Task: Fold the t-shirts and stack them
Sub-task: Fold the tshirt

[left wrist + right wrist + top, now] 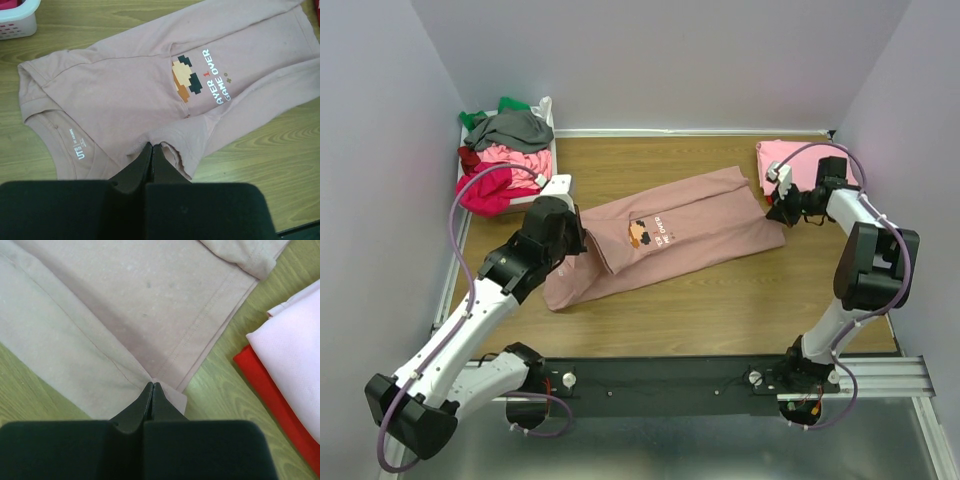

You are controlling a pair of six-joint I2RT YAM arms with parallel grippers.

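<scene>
A dusty-pink t-shirt with a pixel-art print and white text lies stretched across the wooden table, both long sides folded in. My left gripper is shut on its sleeve edge near the collar; the left wrist view shows the jaws pinching the cloth. My right gripper is shut on the hem corner; the right wrist view shows the tips gripping the hem. A folded light-pink tee on a red one sits at the far right.
A white basket at the far left holds crumpled grey, green, bright pink and red tees. Walls close in the table on three sides. A black rail runs along the near edge.
</scene>
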